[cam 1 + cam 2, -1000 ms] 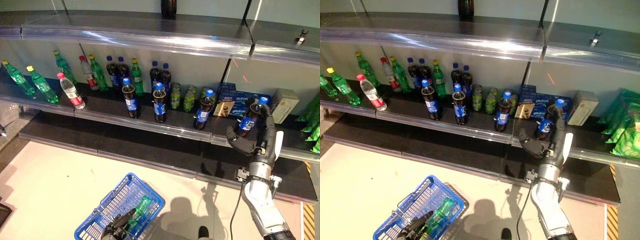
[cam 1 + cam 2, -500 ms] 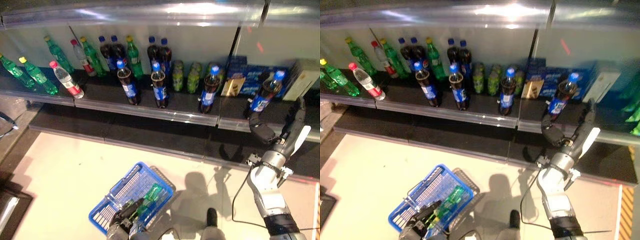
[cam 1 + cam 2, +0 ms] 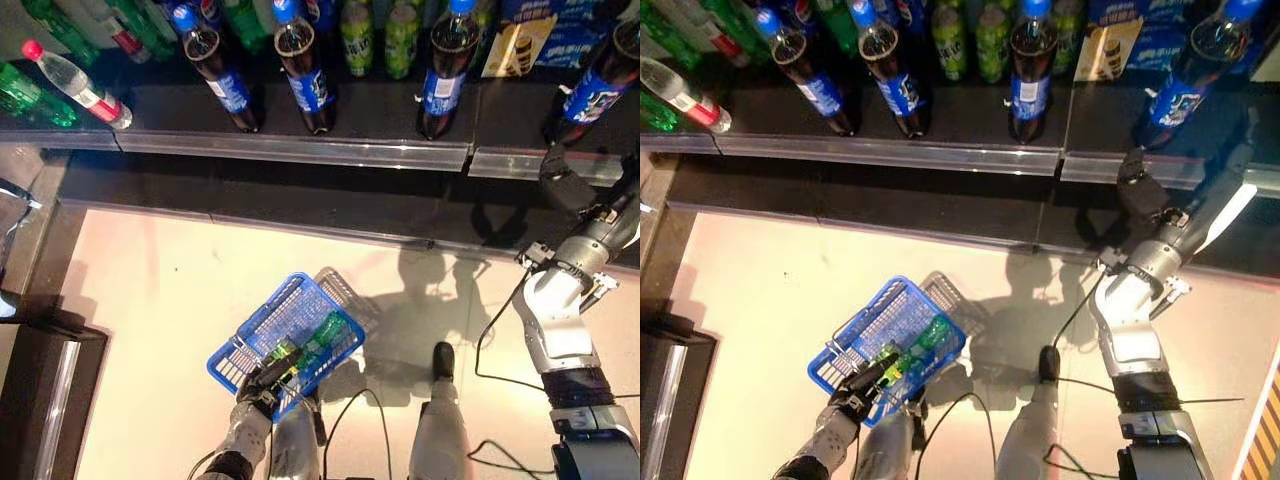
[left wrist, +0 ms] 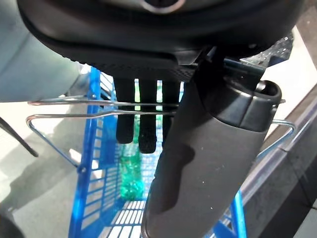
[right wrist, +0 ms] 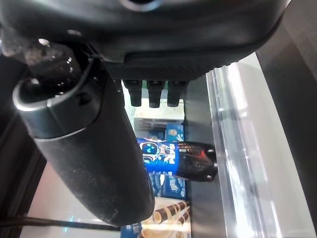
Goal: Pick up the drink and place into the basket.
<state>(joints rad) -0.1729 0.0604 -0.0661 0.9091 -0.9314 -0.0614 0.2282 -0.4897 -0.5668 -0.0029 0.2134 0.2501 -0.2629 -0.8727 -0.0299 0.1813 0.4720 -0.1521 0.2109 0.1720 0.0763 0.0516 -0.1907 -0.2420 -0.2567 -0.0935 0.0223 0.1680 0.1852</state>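
Above the floor below the shelf (image 3: 300,150) hangs the blue basket (image 3: 240,345), its wire handle caught under the curled fingers of the left hand (image 3: 265,375), with a green bottle (image 3: 318,340) lying inside. Near the shelf's front edge the right hand (image 3: 1145,200) hangs with fingers straight and empty, just short of the cola bottle (image 3: 1185,80), whose cap is cut off at the frame's top. Whether the thumb touches that bottle is hard to make out, though the right wrist view suggests a gap.
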